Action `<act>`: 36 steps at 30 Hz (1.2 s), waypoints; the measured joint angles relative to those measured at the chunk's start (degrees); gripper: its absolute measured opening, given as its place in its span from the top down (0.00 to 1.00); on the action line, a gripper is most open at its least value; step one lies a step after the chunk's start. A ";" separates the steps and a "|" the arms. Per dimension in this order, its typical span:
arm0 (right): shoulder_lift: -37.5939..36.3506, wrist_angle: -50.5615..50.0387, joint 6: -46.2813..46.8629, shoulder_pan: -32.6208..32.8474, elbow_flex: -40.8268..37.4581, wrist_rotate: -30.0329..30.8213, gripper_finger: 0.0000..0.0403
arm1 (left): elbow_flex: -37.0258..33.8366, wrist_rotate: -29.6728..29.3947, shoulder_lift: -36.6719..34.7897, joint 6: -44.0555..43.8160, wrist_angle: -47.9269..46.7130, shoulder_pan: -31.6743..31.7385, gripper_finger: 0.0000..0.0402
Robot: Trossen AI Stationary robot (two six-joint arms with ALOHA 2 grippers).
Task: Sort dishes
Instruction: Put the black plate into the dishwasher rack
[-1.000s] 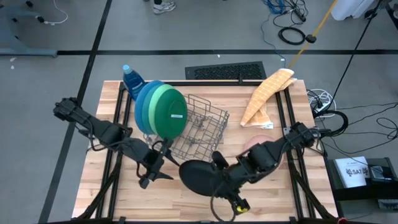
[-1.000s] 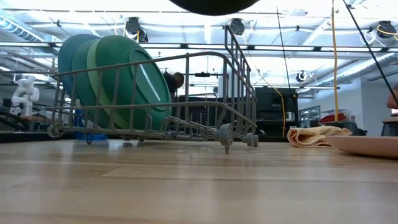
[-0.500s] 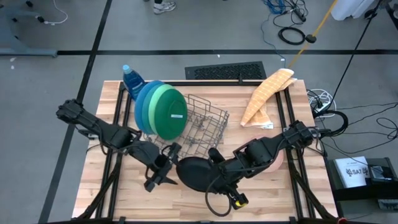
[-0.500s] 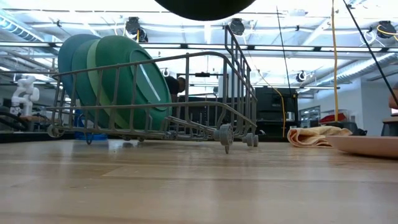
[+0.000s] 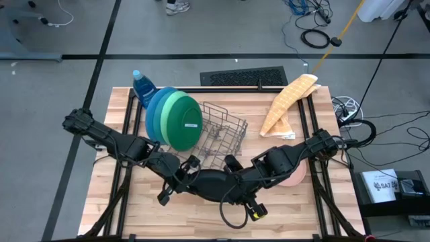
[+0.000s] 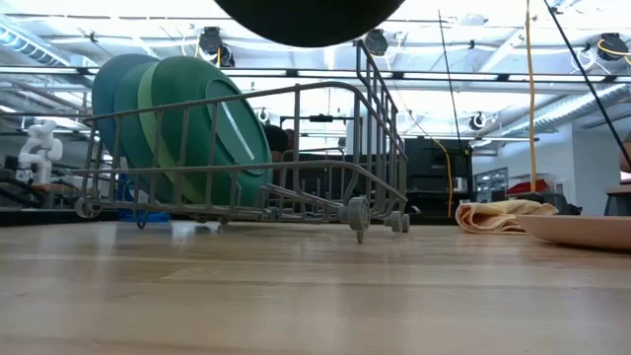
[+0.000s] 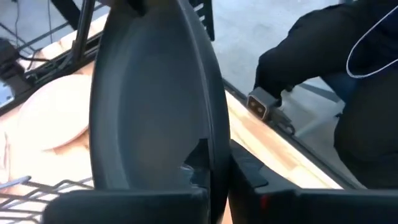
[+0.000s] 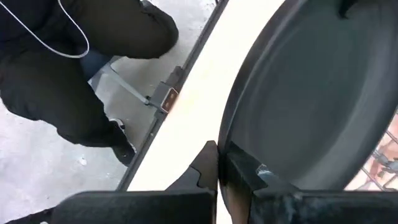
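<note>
A black plate (image 5: 211, 185) hangs above the table's near middle, held from both sides. My left gripper (image 5: 190, 178) is shut on its left rim and my right gripper (image 5: 233, 186) on its right rim. In the low view only the black plate's lower edge (image 6: 311, 15) shows at the top. The blue, light green and dark green plates (image 5: 176, 119) stand on edge in the left end of the grey wire rack (image 5: 220, 134), leaning on its wires. A pink plate (image 5: 296, 177) lies flat on the table at the right, partly under my right arm. My left gripper pinches the black plate's rim (image 7: 212, 134) between its two fingers (image 7: 194, 163), coming from the table's left. The plate is lifted clear of the table. My right gripper pinches the opposite rim (image 8: 232, 134) between its two fingers (image 8: 207, 163), coming from the table's right. The plate stands tilted between the two holds.
A blue bottle (image 5: 141, 83) stands behind the rack's left end. A tan cloth (image 5: 289, 101) lies at the far right. Bare wood lies in front of the rack (image 6: 296, 286). A person in dark clothes (image 8: 68, 68) sits off the near edge.
My left gripper has gone toward the table's right to the black plate and shut on its left rim. My right gripper has carried the plate a little toward the far edge; more of it shows in the low view now.
</note>
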 joint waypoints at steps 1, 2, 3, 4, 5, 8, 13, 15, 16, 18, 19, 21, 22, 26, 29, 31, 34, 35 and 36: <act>0.02 -0.21 0.29 0.06 0.01 0.51 0.99 | 0.00 0.56 -0.13 0.08 -0.29 0.29 0.96; 0.02 -0.52 0.78 0.07 -0.02 1.22 0.99 | 0.00 0.62 -0.19 0.16 -0.77 0.53 0.96; 0.02 -0.82 1.45 0.05 -0.02 2.16 0.98 | 0.00 0.26 -0.19 0.00 -1.13 0.56 0.96; 0.02 -1.07 2.39 0.06 -0.02 3.72 0.96 | 0.00 -0.25 -0.29 -0.51 -1.57 0.58 0.96; 0.02 -1.38 3.43 0.12 -0.02 5.47 0.94 | 0.00 -0.63 -0.59 -1.06 -1.99 0.58 0.96; 0.04 -2.67 5.45 0.12 -0.02 10.03 0.83 | 0.02 -3.07 -1.35 -3.52 -3.25 0.70 0.96; -0.18 -3.86 6.46 0.62 -0.02 18.39 0.59 | 0.02 -5.63 -3.59 -7.04 -5.94 0.75 0.96; -0.62 -4.56 6.39 0.76 -0.02 22.68 0.52 | 0.05 -6.39 -4.27 -8.44 -6.52 0.80 0.97; -1.06 -5.12 6.32 0.97 -0.06 25.33 0.48 | 0.09 -6.99 -4.62 -9.56 -6.69 0.89 0.97; -2.32 -6.35 6.18 1.63 -0.06 30.61 0.44 | 0.09 -8.43 -5.41 -11.27 -8.80 0.92 0.97; -3.12 -7.38 6.37 2.04 -0.04 33.75 0.42 | 0.01 -9.63 -5.83 -11.85 -9.67 1.06 0.97; -4.69 -9.20 7.27 2.98 -0.04 39.91 0.41 | 0.00 -10.32 -6.39 -13.27 -9.86 1.72 0.97; -5.60 -9.99 7.95 3.54 -0.04 43.45 0.40 | 0.00 -10.95 -6.79 -14.20 -10.74 2.00 0.97; -9.30 -12.35 10.59 6.35 -0.04 53.77 0.41 | 0.00 -12.26 -7.98 -19.09 -10.72 3.99 0.97; -11.80 -12.81 12.77 8.71 -0.02 57.12 0.44 | 0.00 -15.27 -8.51 -25.72 -6.25 6.84 0.97; -12.76 -12.88 13.93 10.10 -0.02 59.22 0.45 | 0.09 -17.37 -8.60 -31.37 -3.91 9.38 0.97; -13.16 -12.92 14.87 12.31 0.01 62.08 0.47 | -0.01 -19.15 -8.22 -37.44 -3.70 13.17 0.97; -13.13 -12.92 15.08 13.04 0.01 62.69 0.47 | -0.54 -19.25 -8.12 -39.23 -3.06 14.34 0.97; -13.07 -12.88 15.21 13.68 0.01 62.90 0.47 | -1.36 -19.22 -8.10 -41.05 -1.97 15.42 0.97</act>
